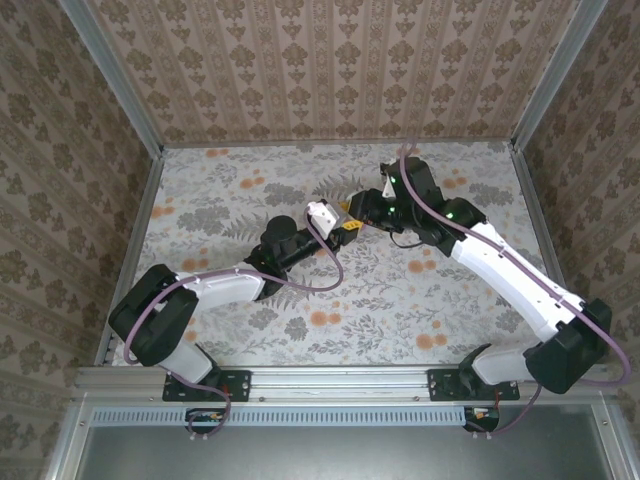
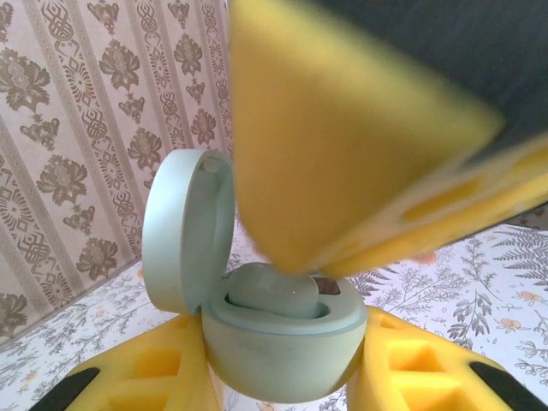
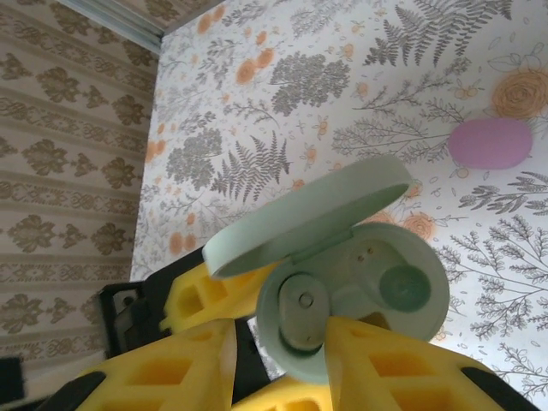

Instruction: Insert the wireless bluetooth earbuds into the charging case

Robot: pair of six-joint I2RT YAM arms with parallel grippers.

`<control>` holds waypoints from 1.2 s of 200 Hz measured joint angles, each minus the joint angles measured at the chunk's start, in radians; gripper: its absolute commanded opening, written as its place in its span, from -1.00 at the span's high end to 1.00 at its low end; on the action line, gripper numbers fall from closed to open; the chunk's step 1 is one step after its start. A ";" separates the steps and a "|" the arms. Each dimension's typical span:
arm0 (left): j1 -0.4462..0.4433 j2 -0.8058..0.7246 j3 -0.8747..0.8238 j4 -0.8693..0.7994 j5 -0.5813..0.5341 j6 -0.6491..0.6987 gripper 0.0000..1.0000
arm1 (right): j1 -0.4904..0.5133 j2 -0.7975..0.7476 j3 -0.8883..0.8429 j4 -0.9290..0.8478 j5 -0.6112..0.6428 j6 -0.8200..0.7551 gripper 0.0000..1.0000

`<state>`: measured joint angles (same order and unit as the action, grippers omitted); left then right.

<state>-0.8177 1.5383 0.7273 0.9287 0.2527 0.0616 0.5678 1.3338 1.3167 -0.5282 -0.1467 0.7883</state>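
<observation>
Right wrist: earbud (image 3: 300,301) seemingly in case (image 3: 377,282)

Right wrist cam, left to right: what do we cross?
Wall → green case, lid open → pink pebble lying on the table.

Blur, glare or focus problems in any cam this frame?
Left wrist: a fingertip of the right pincer sits near the lens, smeared out of focus; charging case sharp. Right wrist: crisp, soft light, no glare. Top external: even light, no blur.
</observation>
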 measured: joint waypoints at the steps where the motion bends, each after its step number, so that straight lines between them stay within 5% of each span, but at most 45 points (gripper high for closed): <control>1: 0.000 0.000 0.000 0.000 0.000 0.000 0.42 | 0.000 -0.004 0.000 0.000 0.000 0.000 0.28; 59: 0.032 -0.029 -0.016 0.000 0.000 -0.002 0.41 | -0.067 -0.151 -0.018 0.003 0.009 -0.027 0.24; 107: 0.098 -0.146 -0.067 -0.023 -0.007 -0.009 0.41 | -0.176 -0.109 -0.115 0.005 0.001 -0.026 0.24; 179: 0.294 -0.354 -0.143 -0.121 -0.015 -0.079 0.41 | -0.124 0.265 -0.102 0.032 -0.123 -0.057 0.25; 240: 0.433 -0.550 -0.203 -0.243 -0.040 -0.114 0.41 | 0.028 0.641 0.179 0.031 -0.180 -0.134 0.25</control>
<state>-0.3843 0.9882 0.5247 0.6853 0.2131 -0.0525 0.5961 1.9747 1.4960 -0.4976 -0.3264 0.6548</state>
